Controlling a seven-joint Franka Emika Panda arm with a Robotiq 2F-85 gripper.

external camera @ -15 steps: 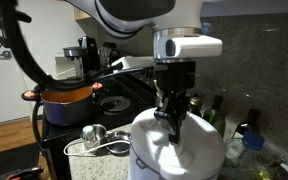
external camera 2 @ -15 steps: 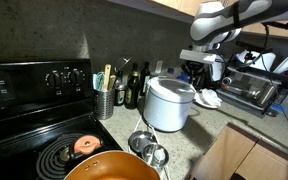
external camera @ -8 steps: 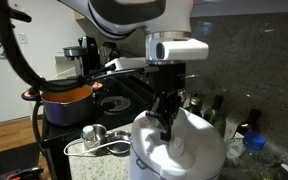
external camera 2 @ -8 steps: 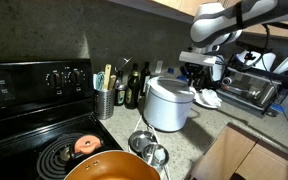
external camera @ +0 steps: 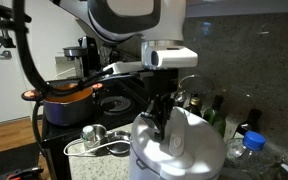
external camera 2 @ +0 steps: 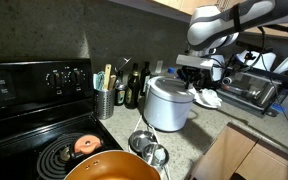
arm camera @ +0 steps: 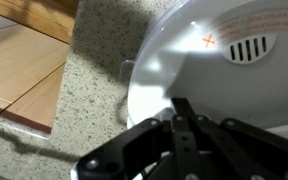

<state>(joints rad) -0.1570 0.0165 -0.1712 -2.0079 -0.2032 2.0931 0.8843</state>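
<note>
Gripper [external camera: 163, 124] is down over the white rice cooker [external camera: 179, 152], fingertips at the top of its lid [arm camera: 209, 75]. I can't tell whether they actually touch it. Fingers [arm camera: 184, 128] are pressed together with nothing between them, as the wrist view shows.

The rice cooker [external camera 2: 170, 104] sits on the speckled countertop [arm camera: 94, 70], right of the black stove [external camera 2: 29, 110] and near the counter's front edge. In the wrist view the lid fills the right side, with the steam vent [arm camera: 249, 48] at the far right of the lid, well clear of the fingertips. Wooden floor [arm camera: 19, 65] shows past the counter edge on the left.

Around it:
- Metal measuring cups [external camera 2: 149, 150] lie on the counter just near-left of the cooker, also seen in an exterior view [external camera: 96, 133].
- An orange pot [external camera: 66, 100] is on the stove, well apart from the cooker.
- Dark bottles [external camera 2: 134, 88] and a utensil holder [external camera 2: 105, 100] stand against the back wall, just behind and left of the cooker.
- A toaster oven [external camera 2: 249, 88] sits to the right of the cooker.
- A clear water bottle [external camera: 246, 148] stands just beside the cooker in an exterior view.

The arm comes in from above and the gripper [external camera 2: 192, 80] hangs vertical over the cooker's right half.
</note>
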